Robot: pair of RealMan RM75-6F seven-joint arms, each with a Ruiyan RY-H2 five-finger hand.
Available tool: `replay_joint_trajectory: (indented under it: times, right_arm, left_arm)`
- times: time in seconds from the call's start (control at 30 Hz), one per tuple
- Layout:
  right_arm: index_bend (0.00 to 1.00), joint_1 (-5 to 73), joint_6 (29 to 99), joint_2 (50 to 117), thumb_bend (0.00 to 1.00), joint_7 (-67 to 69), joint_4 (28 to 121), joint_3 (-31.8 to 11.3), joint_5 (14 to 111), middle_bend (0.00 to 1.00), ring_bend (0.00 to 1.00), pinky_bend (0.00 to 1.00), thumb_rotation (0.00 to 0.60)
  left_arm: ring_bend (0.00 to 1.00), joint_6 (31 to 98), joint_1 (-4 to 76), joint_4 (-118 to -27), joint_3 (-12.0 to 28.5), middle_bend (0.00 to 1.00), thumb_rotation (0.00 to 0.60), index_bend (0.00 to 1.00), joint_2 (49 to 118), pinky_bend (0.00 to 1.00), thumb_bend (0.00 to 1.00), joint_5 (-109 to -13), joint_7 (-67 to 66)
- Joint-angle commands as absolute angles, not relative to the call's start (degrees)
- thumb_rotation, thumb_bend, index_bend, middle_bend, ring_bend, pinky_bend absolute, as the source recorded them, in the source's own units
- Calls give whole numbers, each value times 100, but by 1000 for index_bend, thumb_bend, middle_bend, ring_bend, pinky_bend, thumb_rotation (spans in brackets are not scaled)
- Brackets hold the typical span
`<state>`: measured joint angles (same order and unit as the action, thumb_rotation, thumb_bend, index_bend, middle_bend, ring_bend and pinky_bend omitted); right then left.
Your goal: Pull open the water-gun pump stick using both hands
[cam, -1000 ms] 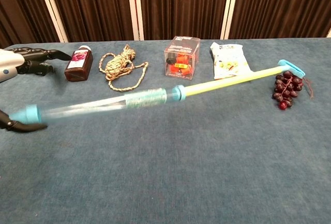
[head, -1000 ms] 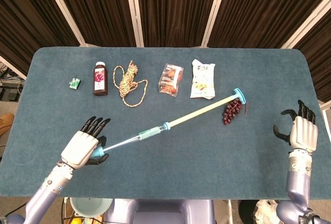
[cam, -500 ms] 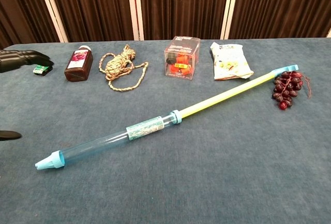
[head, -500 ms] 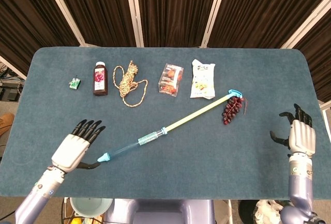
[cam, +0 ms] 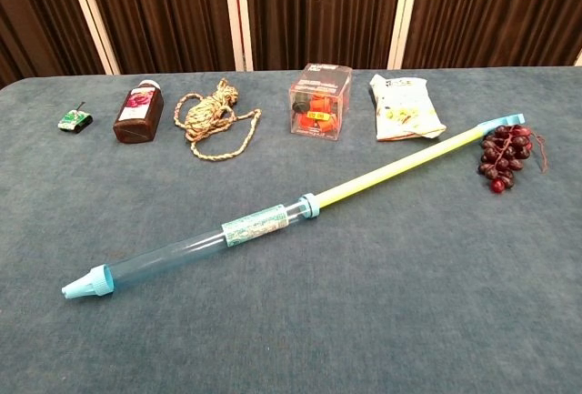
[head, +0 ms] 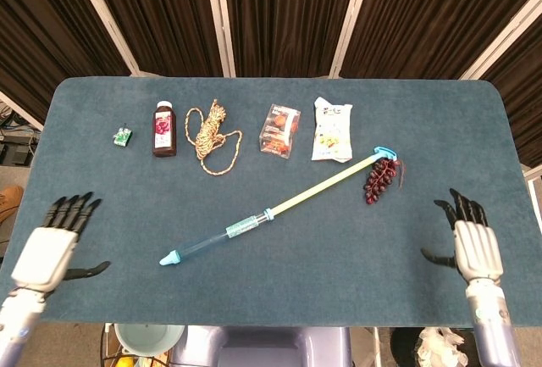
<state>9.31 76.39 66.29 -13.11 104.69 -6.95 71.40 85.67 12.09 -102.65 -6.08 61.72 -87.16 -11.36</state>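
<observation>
The water gun (head: pixel 229 233) (cam: pixel 195 247) lies diagonally on the blue table with neither hand touching it. Its clear barrel ends in a blue nozzle (head: pixel 169 258) (cam: pixel 86 283) at the front left. The yellow pump stick (head: pixel 326 182) (cam: pixel 391 169) is drawn far out toward a blue handle (head: pixel 385 152) (cam: pixel 500 124) at the back right. My left hand (head: pixel 51 248) hovers at the table's front left edge, fingers spread, holding nothing. At the front right edge my right hand (head: pixel 472 247) is also spread and holds nothing. The chest view shows neither hand.
Dark grapes (head: pixel 380 180) (cam: pixel 506 153) lie against the pump handle. Along the back stand a small green item (head: pixel 123 136), a dark bottle (head: pixel 163 129), a coiled rope (head: pixel 212 136), a clear box (head: pixel 280 130) and a white snack bag (head: pixel 332 130).
My left hand let go of the nozzle end and drew back to the front left edge. The gun dropped flat onto the table. My right hand slid slightly nearer the front.
</observation>
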Motion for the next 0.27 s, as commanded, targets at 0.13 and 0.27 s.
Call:
replay_joint_trajectory:
  times: [0.13, 0.27]
  right_arm:
    - [131, 574, 8076, 6305, 163, -924, 10134, -190, 8104, 0, 0, 0, 600]
    - [131, 472, 8271, 6250, 166, -740, 9950, -101, 8382, 0, 0, 0, 600]
  left_arm:
    - [0, 9016, 714, -9735, -883, 0, 600, 0, 5944, 10, 0, -9007, -475]
    - [0, 9154, 556, -9583, -935, 0, 600, 0, 5924, 9, 0, -9097, -372]
